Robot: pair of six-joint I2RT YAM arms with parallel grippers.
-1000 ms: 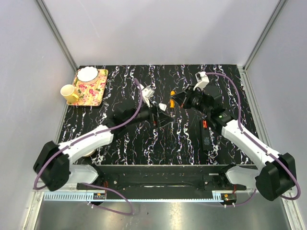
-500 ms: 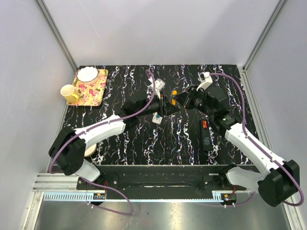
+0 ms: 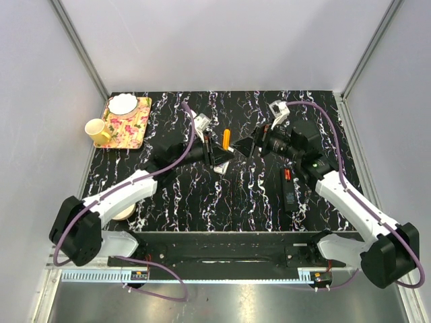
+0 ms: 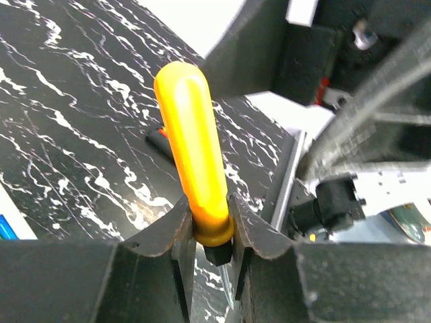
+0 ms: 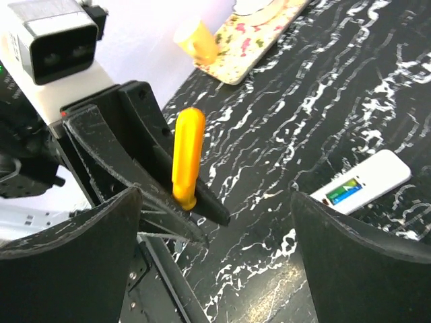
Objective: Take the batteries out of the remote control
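Observation:
My left gripper point(image 3: 221, 151) point(image 4: 210, 219) is shut on the lower end of an orange-handled screwdriver point(image 3: 227, 138) point(image 4: 192, 148) point(image 5: 186, 158), held above the middle of the table with the handle pointing away from the jaws. My right gripper point(image 3: 248, 146) point(image 5: 215, 202) faces it from the right, open wide and holding nothing. A black remote control point(image 3: 288, 189) lies flat at the right under my right arm, with a small red patch point(image 3: 287, 174) at its far end. I cannot make out the batteries for certain. A white remote point(image 3: 219, 166) point(image 5: 367, 183) lies below my left gripper.
A floral tray point(image 3: 131, 128) holding a white bowl point(image 3: 122, 103) sits at the far left corner. A yellow cup point(image 3: 97, 132) stands on the tray. A round pale object point(image 3: 124, 212) shows under my left forearm. Grey walls close in the table on three sides.
The right gripper held the screwdriver. The left gripper reached in and shut on it, the right opened wide and let go, and the left arm drew it slightly left.

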